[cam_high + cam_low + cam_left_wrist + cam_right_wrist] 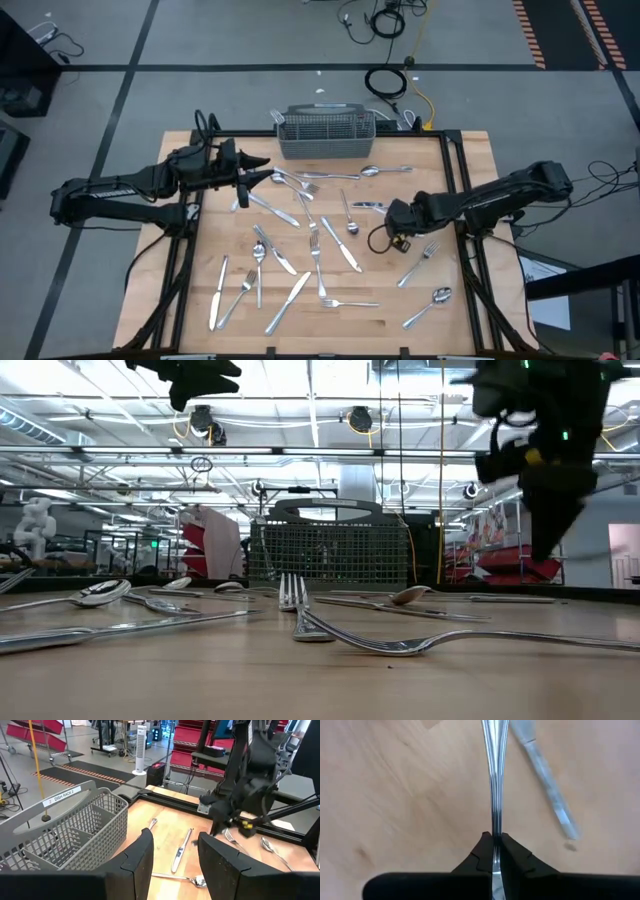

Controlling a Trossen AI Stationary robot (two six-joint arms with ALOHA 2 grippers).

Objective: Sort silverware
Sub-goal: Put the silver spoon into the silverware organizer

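Near the right edge of the surface, about midway along it, the right pincer is pressed together on the slim neck of a piece of silverware already lifted off the wood, most likely a spoon, though its far end is out of the wrist view. The hold is narrow and set partway along the piece, at its neck, so the main risk is that the piece pivots or slips between the fingers as it rises, swinging down and dropping. A table knife lies just beside the gripped piece, apart from it; a tilted lift could drag across it and knock it askew. Carrying the piece to the wire-mesh basket at the far edge also means passing over many scattered forks, spoons and knives, which a low-hanging end might catch.

By the far left corner, the left pincer hovers above the surface near the basket, its fingers spread and holding nothing.
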